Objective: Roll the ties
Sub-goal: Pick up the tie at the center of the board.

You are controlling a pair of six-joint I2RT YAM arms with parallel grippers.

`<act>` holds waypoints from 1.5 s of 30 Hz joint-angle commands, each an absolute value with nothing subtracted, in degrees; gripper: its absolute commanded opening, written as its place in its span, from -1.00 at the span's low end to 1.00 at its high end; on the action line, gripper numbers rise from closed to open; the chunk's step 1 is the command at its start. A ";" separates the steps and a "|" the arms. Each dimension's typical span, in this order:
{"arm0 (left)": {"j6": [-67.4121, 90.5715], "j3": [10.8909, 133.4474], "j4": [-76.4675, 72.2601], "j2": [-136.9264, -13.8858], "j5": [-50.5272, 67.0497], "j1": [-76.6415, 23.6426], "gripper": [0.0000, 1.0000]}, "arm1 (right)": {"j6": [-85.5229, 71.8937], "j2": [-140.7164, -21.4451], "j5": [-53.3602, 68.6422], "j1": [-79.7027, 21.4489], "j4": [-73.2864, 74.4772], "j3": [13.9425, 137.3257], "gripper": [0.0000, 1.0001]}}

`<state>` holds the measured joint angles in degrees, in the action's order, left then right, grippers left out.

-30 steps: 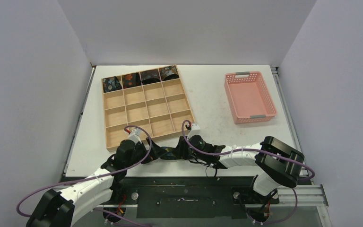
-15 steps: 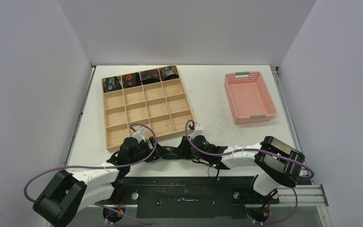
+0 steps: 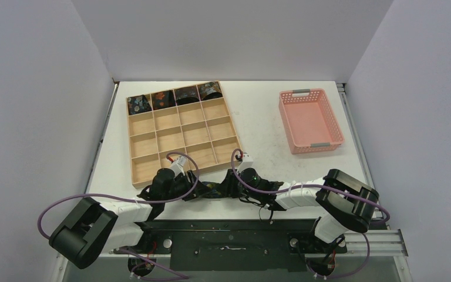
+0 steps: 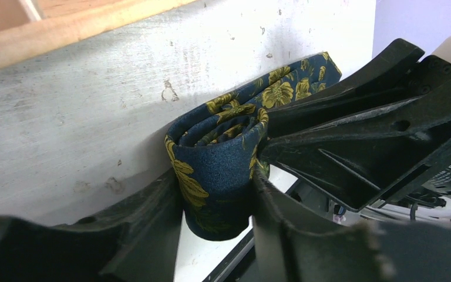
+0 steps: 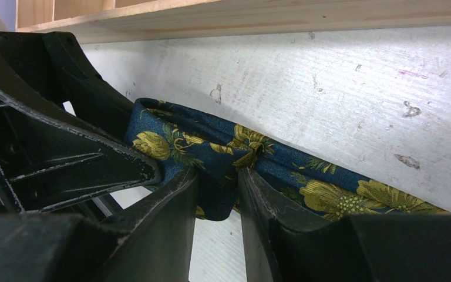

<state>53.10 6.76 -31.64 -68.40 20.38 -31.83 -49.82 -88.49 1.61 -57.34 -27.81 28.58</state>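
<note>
Mid-roll at the near edge of the table (image 3: 264, 135), just in front of the wooden tray (image 3: 179, 136): the left gripper (image 4: 214, 202) clamps the coiled end of the navy tie (image 4: 211, 158), the right gripper (image 5: 217, 194) pinches its loose tail alongside, so next likely comes another wrap, kept taut.

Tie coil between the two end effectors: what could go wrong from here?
1. The tie coil is loose and oval; if the left end effector squeezes unevenly, the layers may slip out sideways and unwind.
2. The right end effector pinches the fabric right beside the coil, and the two end effectors stand very close, so they may collide.
3. The coil sits near the table edge and could drop off.
</note>
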 commanded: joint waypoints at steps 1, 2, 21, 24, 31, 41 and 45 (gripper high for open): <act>52.58 9.01 -35.32 -67.89 22.29 -32.26 -0.33 | -49.35 -87.55 1.92 -57.04 -26.87 27.17 -0.38; 52.44 9.23 -34.68 -67.59 22.37 -32.30 -0.40 | -49.57 -87.40 2.00 -57.09 -26.70 27.19 -0.37; 43.46 23.77 15.12 -54.70 -0.06 -36.48 -1.00 | -45.44 -52.73 -14.58 -55.67 5.65 25.46 0.28; 43.16 28.11 22.88 -57.27 -8.88 -39.78 -1.00 | -45.87 -46.80 -16.62 -55.63 9.81 23.99 0.29; 44.95 38.57 37.07 -64.93 -25.32 -47.01 -1.00 | -47.63 -39.91 -17.32 -55.46 13.17 20.95 0.29; 47.46 49.09 53.92 -77.25 -39.90 -51.36 -1.00 | -47.69 -34.75 -18.02 -55.46 16.28 19.79 0.29; 50.01 53.54 58.42 -83.71 -43.24 -53.15 -1.00 | -47.90 -33.94 -17.70 -55.46 17.24 19.40 0.29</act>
